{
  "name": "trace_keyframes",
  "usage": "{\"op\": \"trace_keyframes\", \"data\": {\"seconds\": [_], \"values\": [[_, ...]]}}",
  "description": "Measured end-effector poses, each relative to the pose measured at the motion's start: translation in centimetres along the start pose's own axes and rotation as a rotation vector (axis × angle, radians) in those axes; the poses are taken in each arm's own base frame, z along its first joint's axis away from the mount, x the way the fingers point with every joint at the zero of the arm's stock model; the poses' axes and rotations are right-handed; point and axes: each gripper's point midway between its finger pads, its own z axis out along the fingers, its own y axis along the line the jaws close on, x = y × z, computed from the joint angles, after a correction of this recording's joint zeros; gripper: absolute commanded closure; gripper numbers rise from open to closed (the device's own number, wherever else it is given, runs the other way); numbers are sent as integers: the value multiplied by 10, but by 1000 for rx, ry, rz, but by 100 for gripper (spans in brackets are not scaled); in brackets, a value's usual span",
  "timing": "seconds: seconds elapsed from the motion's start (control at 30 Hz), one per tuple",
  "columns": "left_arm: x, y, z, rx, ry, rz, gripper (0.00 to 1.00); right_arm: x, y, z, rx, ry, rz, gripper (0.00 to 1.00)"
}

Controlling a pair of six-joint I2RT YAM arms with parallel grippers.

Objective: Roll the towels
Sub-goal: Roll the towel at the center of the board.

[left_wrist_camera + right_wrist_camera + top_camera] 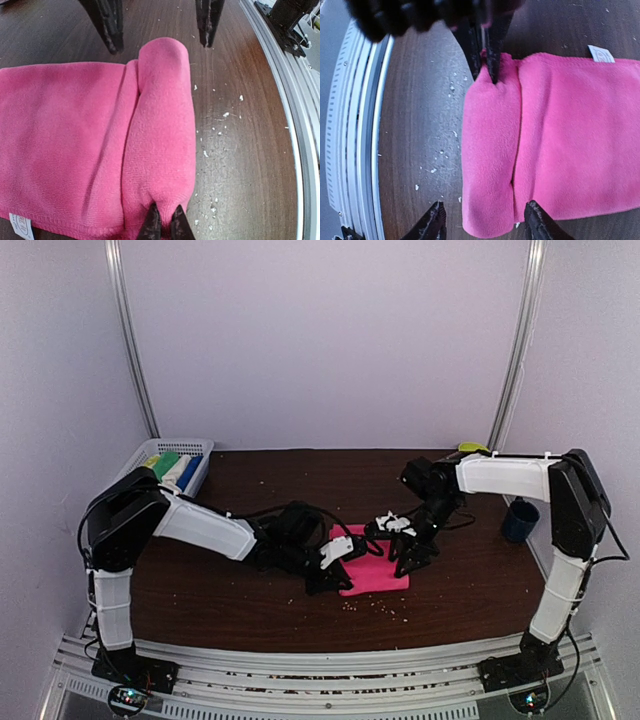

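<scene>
At the middle of the table (230, 590), toward its near edge: pink towel (385, 570) lies flat, its near edge turned up into one thick roll (165, 140). The roll runs left to right across the towel, and the rest of the cloth lies flat behind it. White label (601, 54) partway along the towel's left edge.

Left gripper (340, 580): jaws closed, pinching the left end of the roll. In its wrist view the two fingertips (150, 227) meet with pink cloth between them.

Right gripper (412, 558): jaws apart, straddling the right end of the roll, holding nothing. One finger stands over bare wood on the near side, clear of the cloth. The other is over the flat part behind the roll; whether it touches the cloth, cannot tell.

White crumbs (225, 115) are scattered on the wood between the roll and the table's front rail (350, 125).

Far left corner: white basket (190, 445) with other towels (170, 468) side by side, in green, cream and blue. Right edge: dark blue cup (520, 520).
</scene>
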Motion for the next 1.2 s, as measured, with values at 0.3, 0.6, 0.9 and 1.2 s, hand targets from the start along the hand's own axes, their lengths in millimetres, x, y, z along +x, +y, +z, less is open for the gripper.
{"op": "trace_keyframes", "data": {"seconds": [0.3,0.6,0.9,1.2], "values": [[2,8,-1,106,-29,-171,100,7,-11,-15,250,-12,-130,42],[2,17,-2,183,-47,-326,100,15,0,-10,410,-20,-353,46],[-3,29,3,200,-42,-413,100,-4,11,7,501,-19,-531,52],[-2,35,1,206,-33,-453,100,-11,4,22,584,39,-590,59]]}}
